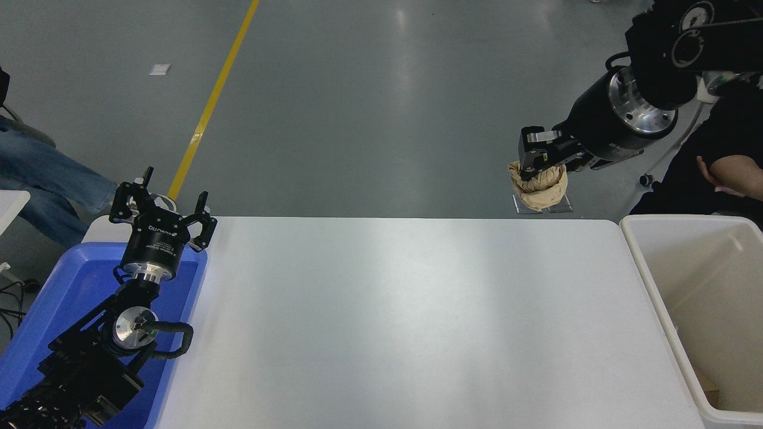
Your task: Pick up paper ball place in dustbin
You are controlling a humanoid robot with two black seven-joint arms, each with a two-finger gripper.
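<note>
My right gripper (535, 168) is shut on the paper ball (541, 188), a tan wrinkled wad that hangs below the fingers. It is held high in the air, above the table's far right edge and to the left of the dustbin (653, 286). The dustbin is a large off-white tub at the table's right end, with some tan paper in its near corner (708, 388). My left gripper (161, 205) is parked at the lower left, open and empty, over the blue tray.
A blue plastic tray (53, 310) lies at the table's left end under my left arm. A person's arm (730, 176) shows at the right edge behind the dustbin. A person's legs in jeans (42, 185) are at the far left.
</note>
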